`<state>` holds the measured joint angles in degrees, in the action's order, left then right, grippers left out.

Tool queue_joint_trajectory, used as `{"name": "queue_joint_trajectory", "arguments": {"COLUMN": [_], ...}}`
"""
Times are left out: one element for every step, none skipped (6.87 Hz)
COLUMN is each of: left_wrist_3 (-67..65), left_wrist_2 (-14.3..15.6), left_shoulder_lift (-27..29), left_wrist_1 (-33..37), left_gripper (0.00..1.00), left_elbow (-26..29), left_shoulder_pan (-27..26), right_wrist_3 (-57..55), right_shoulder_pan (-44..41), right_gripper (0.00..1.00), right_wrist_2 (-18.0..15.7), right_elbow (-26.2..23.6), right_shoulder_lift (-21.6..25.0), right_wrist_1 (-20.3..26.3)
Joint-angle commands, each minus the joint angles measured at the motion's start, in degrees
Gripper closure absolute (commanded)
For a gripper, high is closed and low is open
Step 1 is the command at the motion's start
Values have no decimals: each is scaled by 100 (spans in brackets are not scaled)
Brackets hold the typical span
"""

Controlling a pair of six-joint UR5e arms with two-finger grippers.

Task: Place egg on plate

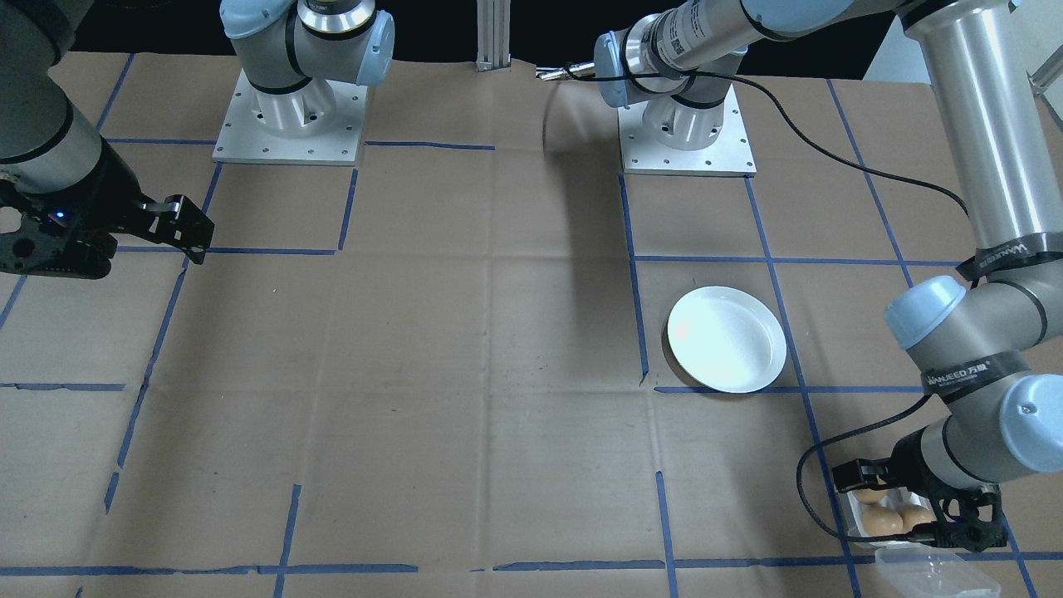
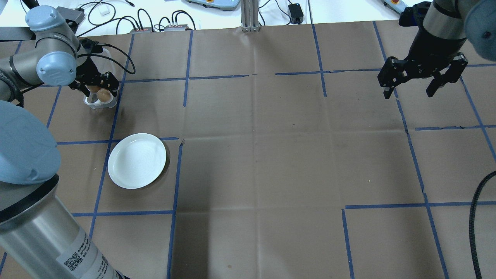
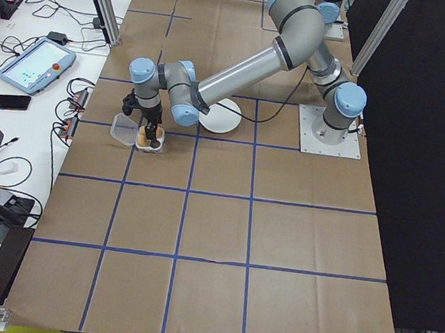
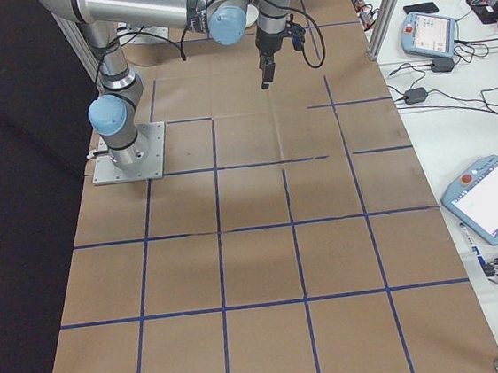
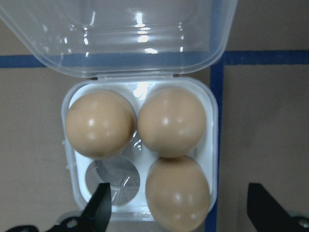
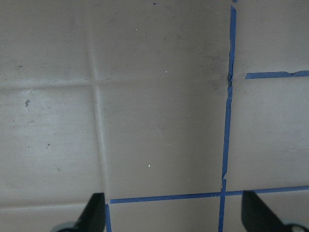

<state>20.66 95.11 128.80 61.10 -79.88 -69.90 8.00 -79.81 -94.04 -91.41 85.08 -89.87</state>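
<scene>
**A:** Where does your left gripper (image 5: 176, 212) sit against the egg box (image 5: 140, 154)?

**B:** Straight above it, looking down. You have its fingers (image 5: 99, 205) spread wide and holding nothing. Between them lies the near-right egg (image 5: 177, 193); the cup beside it on the near-left is bare, and two more eggs (image 5: 100, 123) fill the far row under the open clear lid (image 5: 120, 34).

**A:** So that egg is the one to take?

**B:** I judge so. It lies on your centreline, midway between the fingers, so you drop straight down. It looks stood on end, so its long axis runs roughly up toward you.

**A:** And the plate (image 2: 136, 160)?

**B:** Empty, on the table near the box, closer to the robot's base in the overhead view. Your left arm is plainly the nearer one.

**A:** The right gripper (image 2: 411, 90)?

**B:** Well apart across the table, fingers spread, hanging over bare paper.
</scene>
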Motion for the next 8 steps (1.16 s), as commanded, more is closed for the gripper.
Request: {"name": "queue_joint_trajectory", "arguments": {"left_wrist_3": [17,8,8,8,0,-9,-27,-44], "left_wrist_2": [42,7,-10,-19,-19,-19,-19,-19], "left_shoulder_lift": [-118,-118,-101,-74,-83,-83,-100,-109], "left_wrist_1": [-28,-28,-28,-45,-46,-46,-46,-54], "left_gripper": [2,3,16,19,34,45,50,57], "left_elbow": [-80,-97,-124,-124,-115,-115,-106,-98], "left_shoulder_pan": [-6,2,2,2,2,2,2,2], "right_wrist_3": [0,0,0,0,0,0,0,0], "right_shoulder_pan": [0,0,0,0,0,0,0,0], "right_gripper": [0,0,0,0,0,0,0,0], "right_wrist_2": [0,0,0,0,0,0,0,0], "right_elbow": [0,0,0,0,0,0,0,0], "right_shoulder_lift": [0,0,0,0,0,0,0,0], "right_wrist_1": [-5,4,4,4,4,4,4,4]}}
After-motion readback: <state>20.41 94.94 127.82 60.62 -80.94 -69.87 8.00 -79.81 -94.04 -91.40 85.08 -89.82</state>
